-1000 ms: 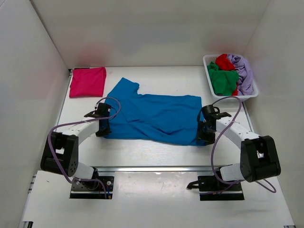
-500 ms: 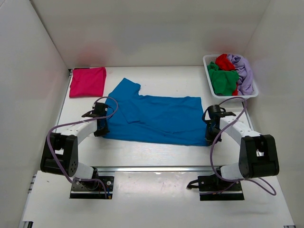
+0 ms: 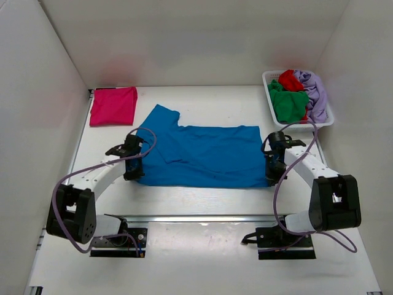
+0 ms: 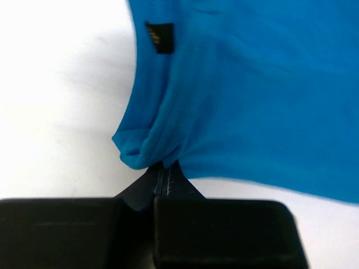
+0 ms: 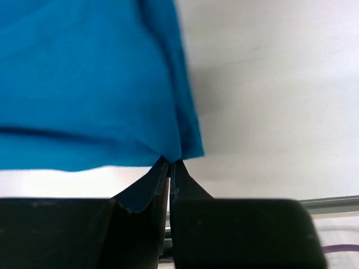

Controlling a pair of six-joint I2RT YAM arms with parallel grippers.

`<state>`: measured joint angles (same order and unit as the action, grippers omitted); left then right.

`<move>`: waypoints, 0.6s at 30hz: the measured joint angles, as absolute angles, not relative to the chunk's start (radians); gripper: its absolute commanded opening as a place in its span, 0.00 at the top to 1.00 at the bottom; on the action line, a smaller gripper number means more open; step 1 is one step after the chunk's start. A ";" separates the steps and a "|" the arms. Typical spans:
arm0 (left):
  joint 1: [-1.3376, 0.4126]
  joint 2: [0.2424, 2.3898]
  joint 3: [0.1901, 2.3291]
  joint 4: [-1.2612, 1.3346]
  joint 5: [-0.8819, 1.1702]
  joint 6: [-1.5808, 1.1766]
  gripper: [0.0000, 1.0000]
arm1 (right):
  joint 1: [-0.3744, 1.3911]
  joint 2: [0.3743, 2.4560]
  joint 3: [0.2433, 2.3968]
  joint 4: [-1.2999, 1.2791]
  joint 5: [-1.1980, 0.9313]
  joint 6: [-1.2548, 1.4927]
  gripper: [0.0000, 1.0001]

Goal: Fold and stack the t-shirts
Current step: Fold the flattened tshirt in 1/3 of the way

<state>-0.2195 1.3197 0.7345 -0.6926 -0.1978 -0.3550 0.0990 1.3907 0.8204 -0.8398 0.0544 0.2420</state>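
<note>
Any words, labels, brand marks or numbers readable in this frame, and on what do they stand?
On the blue t-shirt, a small dark tag: faint gold marks, too blurred to read.
On the pink t-shirt and the basket: no text visible.
Nothing else legible in any view.
</note>
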 measured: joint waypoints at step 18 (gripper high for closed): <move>-0.157 1.186 0.895 -0.831 -0.089 -0.321 0.57 | 0.129 1.378 0.964 -0.912 0.040 0.231 0.70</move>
<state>-0.1574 1.1862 0.8948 -0.8307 -0.0887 -0.3210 0.1287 1.3785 0.9638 -0.9119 0.0402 0.2314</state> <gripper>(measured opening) 0.428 0.304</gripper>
